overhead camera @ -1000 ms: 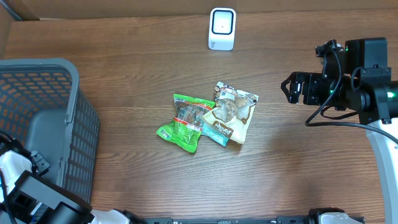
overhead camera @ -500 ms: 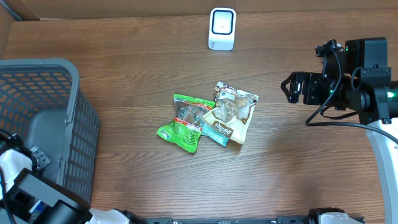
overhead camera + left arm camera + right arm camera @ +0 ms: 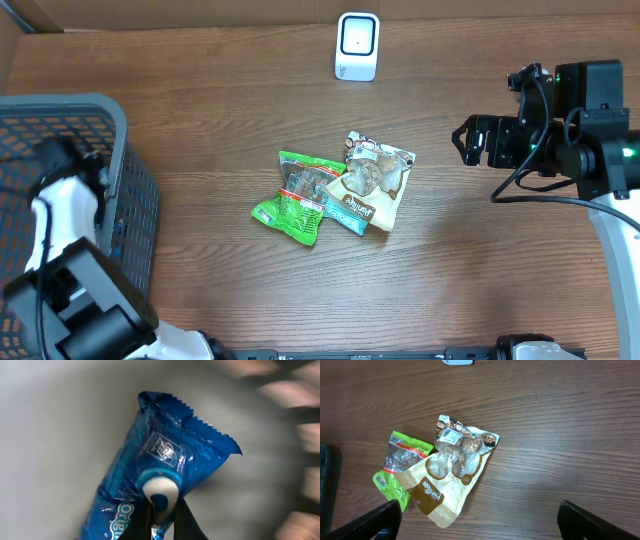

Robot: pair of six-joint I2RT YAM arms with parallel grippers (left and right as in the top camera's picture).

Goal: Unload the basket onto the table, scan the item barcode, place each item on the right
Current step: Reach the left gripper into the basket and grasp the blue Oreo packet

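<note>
The step in hand looks like the pick-up. The left end effector [image 3: 164, 510] is shut tight on the bottom part of a blue snack packet [image 3: 165, 445]. It is down inside the grey basket [image 3: 125, 200] at the left side of the worktop [image 3: 480, 260]. The packet hangs over the grey basket floor, and everything behind it is blurry.

The right end effector [image 3: 480, 520] is wide open and holds nothing. It hangs above the right side of the worktop.

Next, I think the blue packet has to come up out of the basket and go over to the white scanner [image 3: 357, 46] at the far edge. No barcode shows on the side we can see, so the packet may need a turn to face the scanner.

The blue packet has white letters near the bottom, upside down. They look like part of "Original", but I am not sure. It also has a small shield mark.

A green packet [image 3: 297, 197] and a tan packet [image 3: 372, 192] lie touching in the middle of the worktop. The tan one has a white sticker [image 3: 451, 435] with lines on it and a white word I cannot read.
</note>
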